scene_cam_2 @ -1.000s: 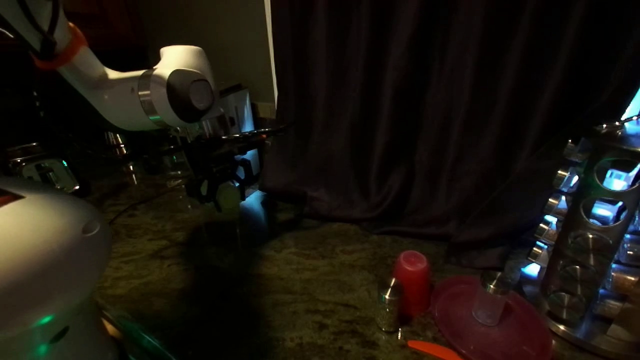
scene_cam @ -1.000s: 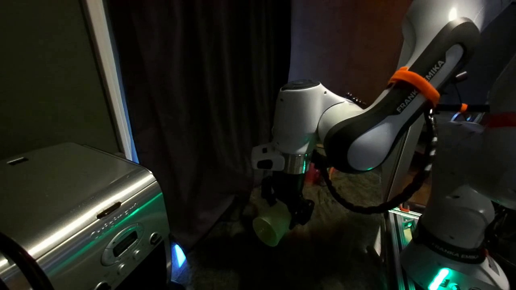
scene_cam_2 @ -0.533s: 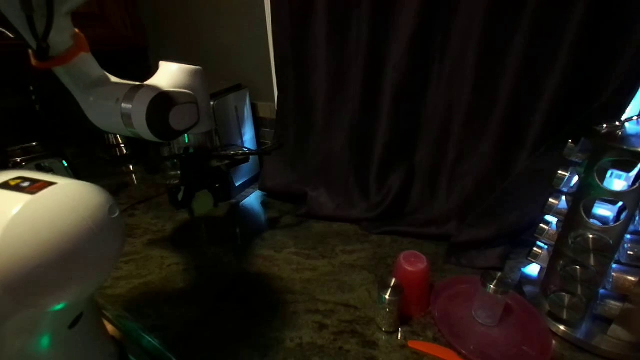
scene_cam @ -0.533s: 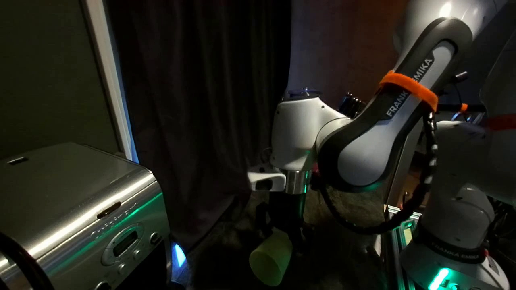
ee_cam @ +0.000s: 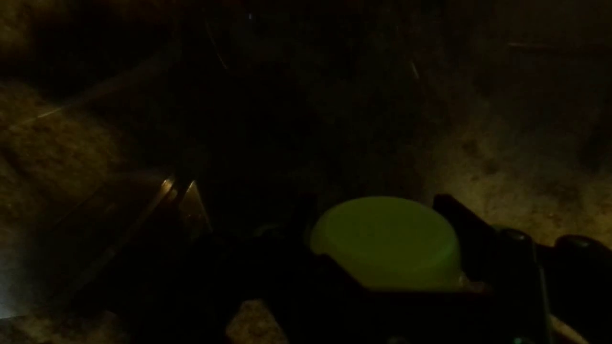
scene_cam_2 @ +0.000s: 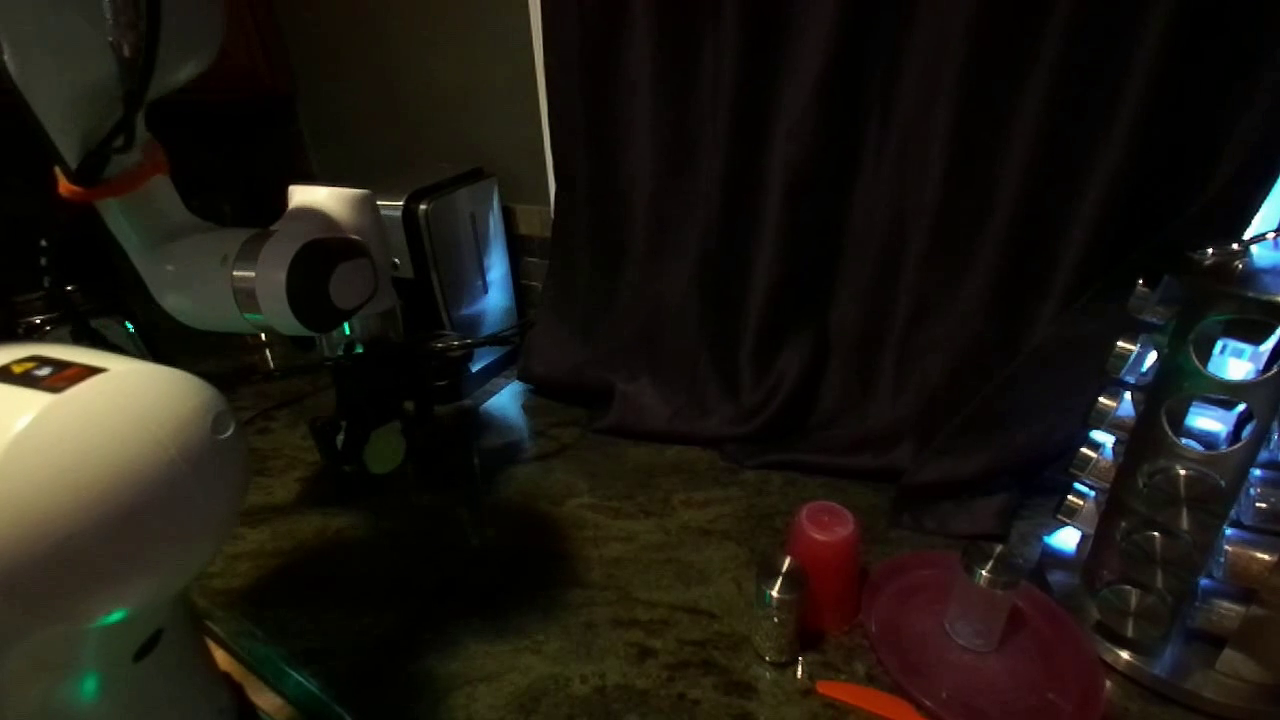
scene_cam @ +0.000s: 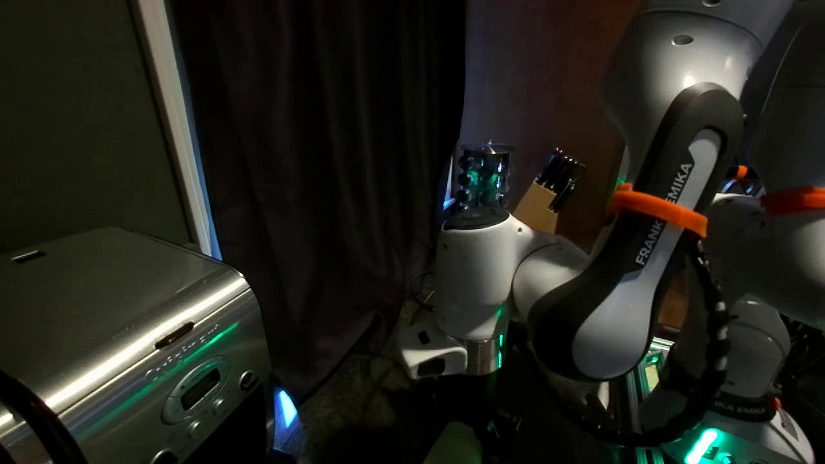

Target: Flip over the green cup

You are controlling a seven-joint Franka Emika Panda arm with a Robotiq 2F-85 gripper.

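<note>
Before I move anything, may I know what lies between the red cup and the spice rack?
In an exterior view, a reddish plate lies between the red cup and the spice rack, with a small capped container standing on it.

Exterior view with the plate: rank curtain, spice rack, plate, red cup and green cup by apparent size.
Largest to smallest:
curtain
spice rack
plate
red cup
green cup, partly hidden and seemingly farther off, so its true size is unsure

A spice rack (scene_cam_2: 1160,516), knife block (scene_cam: 536,205) and mottled countertop (scene_cam_2: 640,590) mark this a kitchen.
</note>
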